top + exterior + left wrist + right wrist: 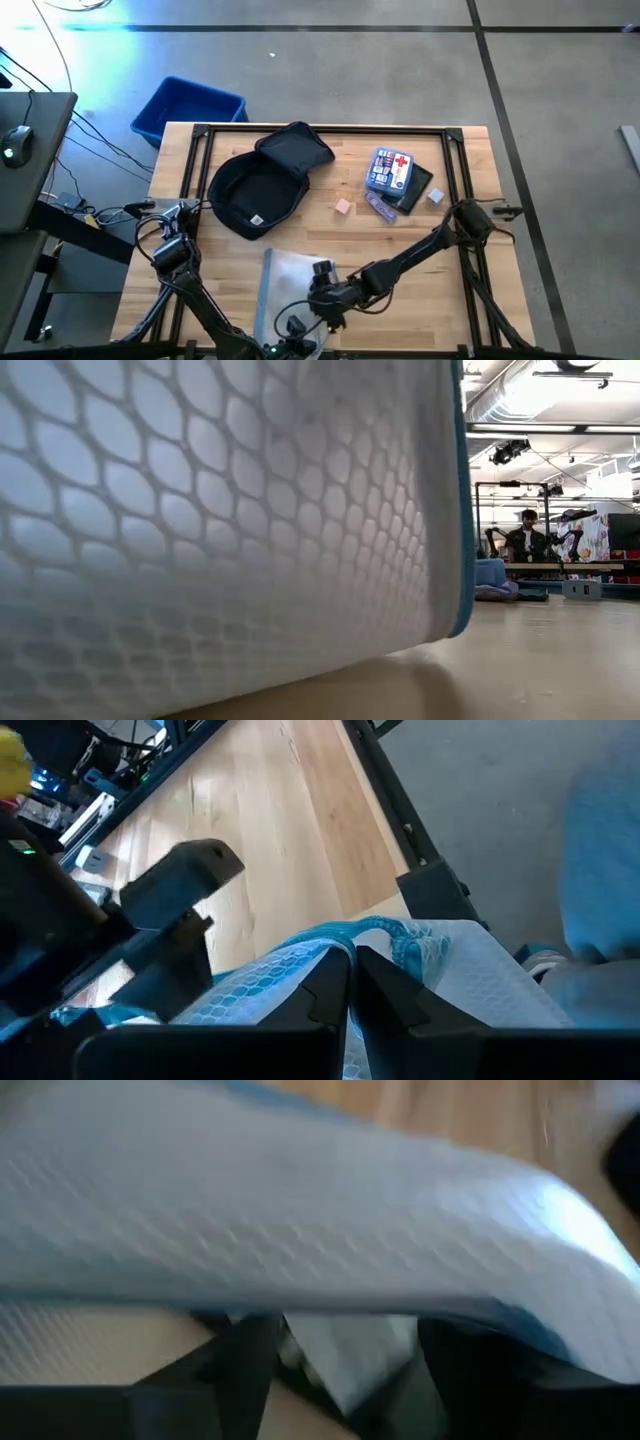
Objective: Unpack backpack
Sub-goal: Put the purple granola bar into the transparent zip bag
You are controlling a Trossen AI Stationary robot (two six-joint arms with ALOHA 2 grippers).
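Observation:
The dark navy backpack (258,188) lies unzipped at the table's far left, with its flap (297,150) folded back. A white mesh bag with a blue hem (287,285) sits at the near edge and fills the low view (220,520). My left gripper (351,982) is shut on its hem. My right gripper (345,1365) reaches in from the right (325,290). Its fingers stand apart under the mesh, with a white fold between them. My left gripper pinches the mesh bag's bunched blue hem (352,934) between its two shut fingers. The hem sticks out just past the fingertips and the mesh spreads away on both sides. My right gripper has a fold of white mesh (345,1355) between its parted fingers; whether they touch it I cannot tell.
A blue first-aid kit with a red cross (390,168) lies on a dark pouch (414,190) at the far right. A small pink block (343,207) lies mid-table. A blue bin (188,108) stands on the floor beyond the far left corner. A person (527,535) is far behind.

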